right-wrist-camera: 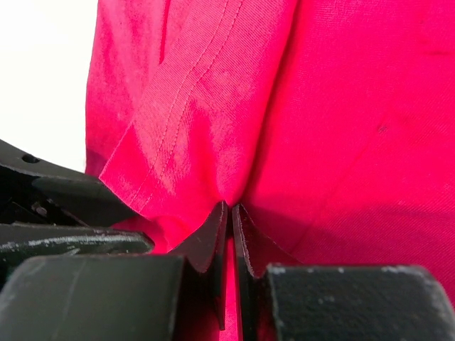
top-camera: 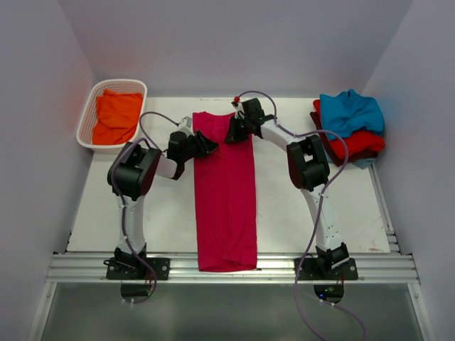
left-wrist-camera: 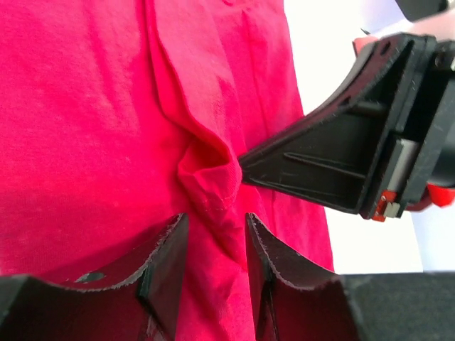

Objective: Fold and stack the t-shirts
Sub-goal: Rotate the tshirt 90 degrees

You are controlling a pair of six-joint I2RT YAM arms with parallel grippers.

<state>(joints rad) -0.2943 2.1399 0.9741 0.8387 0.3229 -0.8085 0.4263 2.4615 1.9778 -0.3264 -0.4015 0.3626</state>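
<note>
A crimson-pink t-shirt (top-camera: 226,206) lies folded into a long narrow strip down the middle of the table, its near end over the front rail. My right gripper (top-camera: 233,132) is near the middle of the strip's width, toward the far end, shut on a pinch of the cloth (right-wrist-camera: 341,106); its jaws (right-wrist-camera: 229,207) meet with the fabric between them. My left gripper (top-camera: 208,145) is close by on the left, open, with a raised ridge of the shirt (left-wrist-camera: 85,128) between its fingers (left-wrist-camera: 215,222). The right gripper's fingers (left-wrist-camera: 320,167) touch that same ridge from the right.
A white lattice basket (top-camera: 85,121) at the back left holds an orange t-shirt (top-camera: 117,117). At the back right is a pile of a teal-blue t-shirt (top-camera: 348,112) on a red one (top-camera: 359,142) and a maroon one (top-camera: 334,150). A metal rail (top-camera: 370,264) runs along the near edge.
</note>
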